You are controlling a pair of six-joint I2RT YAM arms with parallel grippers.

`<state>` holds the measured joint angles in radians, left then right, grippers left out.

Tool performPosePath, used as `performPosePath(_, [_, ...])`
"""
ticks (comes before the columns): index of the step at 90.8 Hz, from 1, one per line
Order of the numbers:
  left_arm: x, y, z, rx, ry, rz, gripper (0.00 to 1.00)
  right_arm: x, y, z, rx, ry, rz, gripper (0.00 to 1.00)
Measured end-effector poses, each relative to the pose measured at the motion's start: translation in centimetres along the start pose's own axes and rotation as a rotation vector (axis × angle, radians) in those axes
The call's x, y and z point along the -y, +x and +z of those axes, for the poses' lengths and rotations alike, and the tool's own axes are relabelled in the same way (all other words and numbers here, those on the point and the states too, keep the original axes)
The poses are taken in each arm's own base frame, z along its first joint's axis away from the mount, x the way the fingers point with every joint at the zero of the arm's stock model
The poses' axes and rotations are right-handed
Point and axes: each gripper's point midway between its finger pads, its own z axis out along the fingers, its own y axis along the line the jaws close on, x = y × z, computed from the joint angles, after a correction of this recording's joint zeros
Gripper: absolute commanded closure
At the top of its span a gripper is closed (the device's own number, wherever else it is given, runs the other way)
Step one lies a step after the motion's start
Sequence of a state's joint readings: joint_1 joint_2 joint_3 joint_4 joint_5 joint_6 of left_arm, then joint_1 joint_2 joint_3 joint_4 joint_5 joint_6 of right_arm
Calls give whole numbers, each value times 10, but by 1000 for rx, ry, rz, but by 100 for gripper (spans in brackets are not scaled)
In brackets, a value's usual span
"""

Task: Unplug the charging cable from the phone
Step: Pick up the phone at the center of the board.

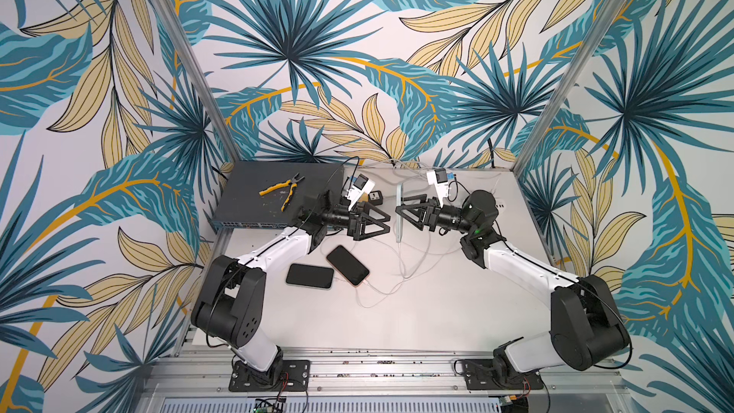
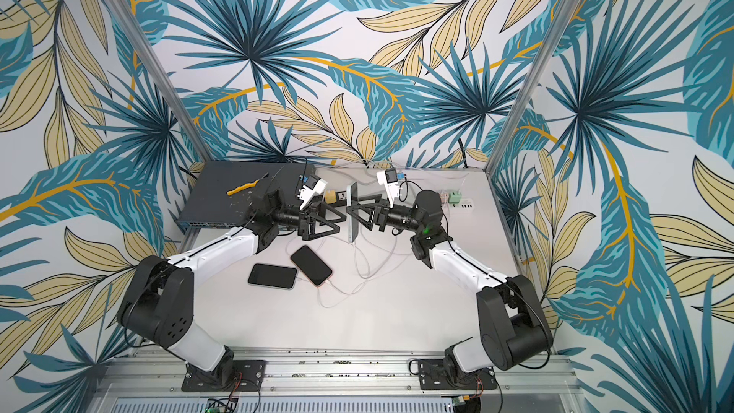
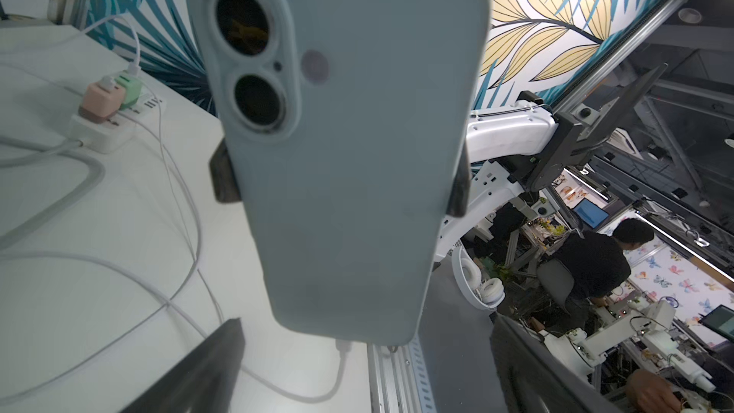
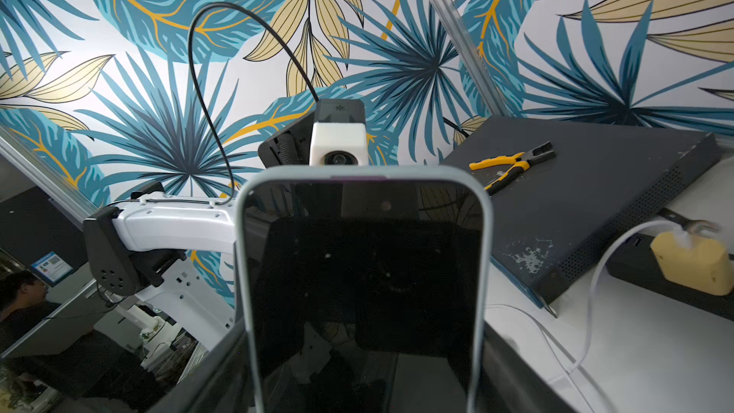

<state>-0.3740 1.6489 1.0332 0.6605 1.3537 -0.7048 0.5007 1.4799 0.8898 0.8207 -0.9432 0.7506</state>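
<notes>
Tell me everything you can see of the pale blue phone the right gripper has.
The pale blue phone has a matte back, rounded corners, two stacked lenses and a dark, unlit screen. It stands upright, clamped at both side edges by the right gripper. A white charging cable is plugged into its lower end.

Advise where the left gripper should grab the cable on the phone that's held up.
Grip the white plug at the phone's bottom edge, not the slack cord. The right gripper holds the phone upright by its sides, so the plug hangs clear below. Probably bring the open left gripper in from the phone's back, lower.
</notes>
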Motion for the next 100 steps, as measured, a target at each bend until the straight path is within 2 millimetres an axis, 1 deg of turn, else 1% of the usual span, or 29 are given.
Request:
performPosePath(10, [-3, -5, 5, 18, 51, -18, 0, -2, 7, 4, -9, -16, 27, 41])
performPosePath(22, [-7, 0, 9, 5, 94, -65, 0, -4, 10, 7, -13, -27, 42, 42])
performPosePath(44, [7, 0, 13, -5, 132, -27, 0, -9, 14, 12, -23, -40, 43, 42])
performPosePath(73, [8, 4, 13, -12, 136, -33, 0, -6, 18, 19, -34, -30, 52, 42])
performPosePath(83, [8, 5, 13, -12, 136, -35, 6, -6, 18, 20, -32, -27, 49, 42])
performPosePath(100, [5, 5, 12, -6, 129, -54, 21, -8, 20, 22, -39, -30, 45, 40])
